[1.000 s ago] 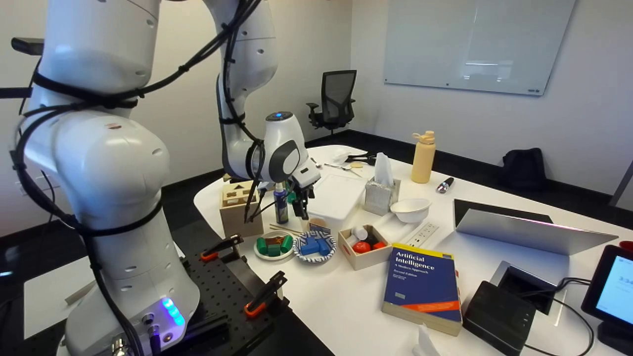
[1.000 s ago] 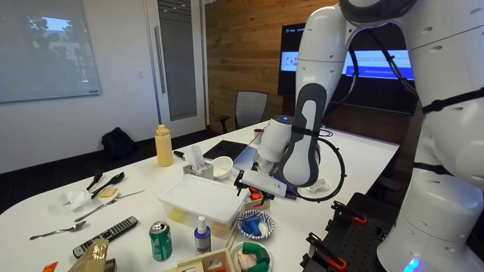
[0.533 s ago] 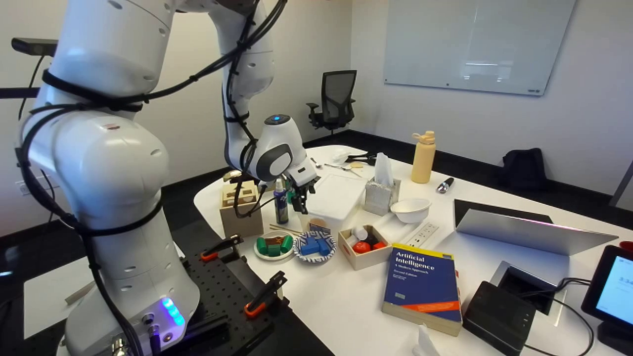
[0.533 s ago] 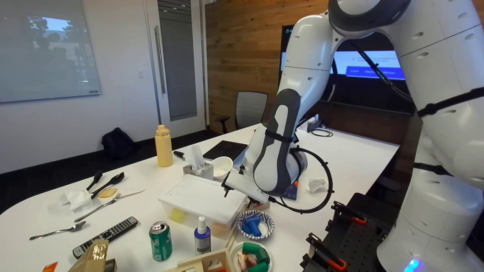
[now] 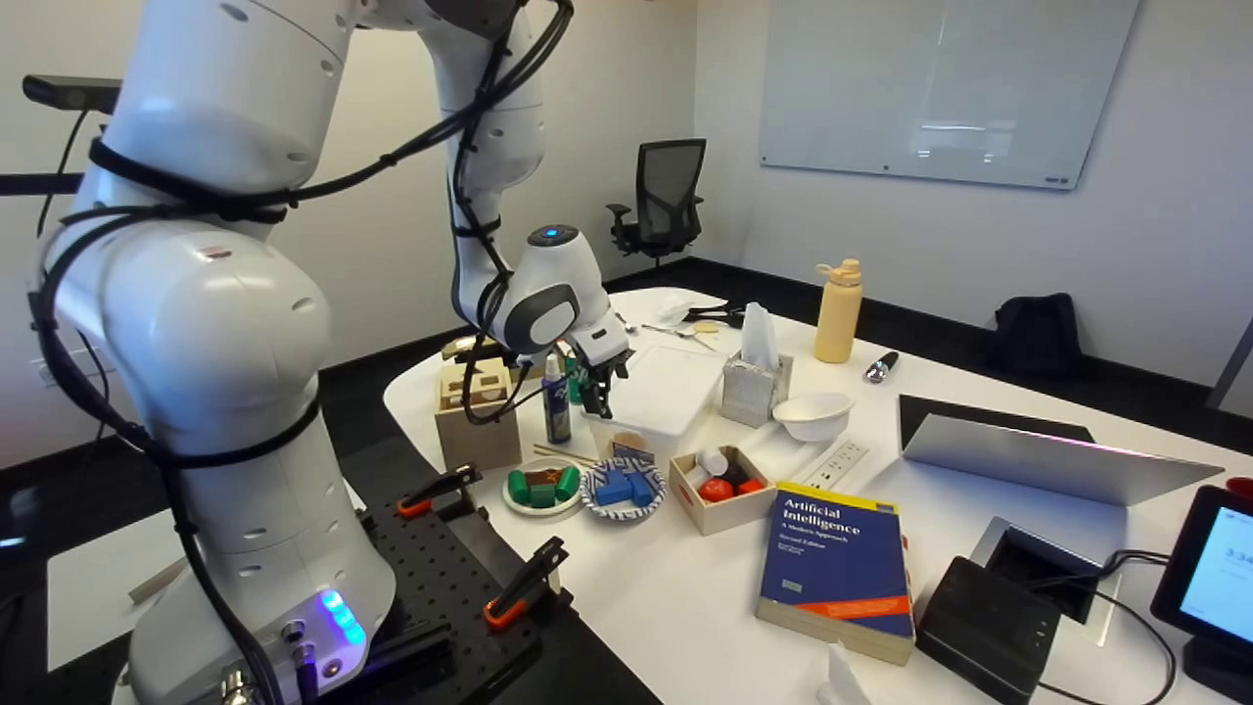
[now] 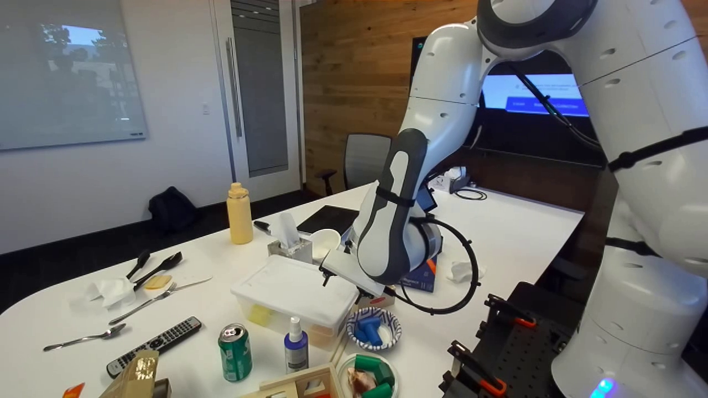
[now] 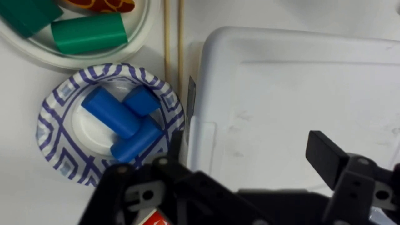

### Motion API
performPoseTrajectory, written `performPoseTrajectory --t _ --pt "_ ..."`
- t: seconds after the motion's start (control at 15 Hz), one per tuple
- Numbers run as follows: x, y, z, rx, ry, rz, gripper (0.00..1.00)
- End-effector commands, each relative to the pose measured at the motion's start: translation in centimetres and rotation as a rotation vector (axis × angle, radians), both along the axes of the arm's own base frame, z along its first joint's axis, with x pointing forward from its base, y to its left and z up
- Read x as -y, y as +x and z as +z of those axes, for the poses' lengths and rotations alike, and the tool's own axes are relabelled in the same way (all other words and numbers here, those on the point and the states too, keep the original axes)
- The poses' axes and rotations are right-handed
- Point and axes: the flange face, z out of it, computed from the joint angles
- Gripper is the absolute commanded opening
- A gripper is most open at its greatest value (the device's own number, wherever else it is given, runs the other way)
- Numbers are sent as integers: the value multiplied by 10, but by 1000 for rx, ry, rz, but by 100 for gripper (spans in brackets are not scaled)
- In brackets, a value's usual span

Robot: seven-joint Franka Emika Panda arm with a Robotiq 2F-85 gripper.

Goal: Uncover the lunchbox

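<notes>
The lunchbox is a clear plastic box [image 6: 285,319] with a white lid [image 6: 298,284] lying closed on top. The lid also shows in an exterior view [image 5: 671,382] and fills the right of the wrist view [image 7: 275,103]. A lid latch [image 7: 201,140] runs along its near edge. My gripper [image 7: 248,148] is open and empty over that edge. One finger is outside the edge, by the patterned bowl; the other is over the lid's face. In both exterior views the gripper [image 5: 602,384] [image 6: 344,283] hangs at the lid's near end. I cannot tell whether a finger touches it.
A patterned bowl [image 7: 47,134] with blue blocks sits close beside the box. A white plate [image 7: 140,40] with green blocks and two sticks [image 7: 180,40] lie near it. A spray bottle [image 6: 296,351], wooden tray [image 5: 705,514] and tissue box [image 5: 754,392] stand around the box.
The arm has moved the gripper toward the lunchbox, leftward in an exterior view, mostly in the first half second and slightly since. The lid and other objects have not moved.
</notes>
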Motion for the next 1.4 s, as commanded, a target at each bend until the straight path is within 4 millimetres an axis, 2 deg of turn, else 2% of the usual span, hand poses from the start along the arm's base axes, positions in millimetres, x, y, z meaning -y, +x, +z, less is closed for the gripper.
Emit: performPoseTrajectory --t 0.0,0.2,0.6,0.87,1.33 --pt "3 0 -3 -6 0 -15 100" --pt "10 0 -7 -13 -11 -33 100" --pt "12 7 -23 -27 -7 -47 100" --pt "20 9 -22 -23 -9 -66 100" --pt "23 7 -35 -49 9 -86 100"
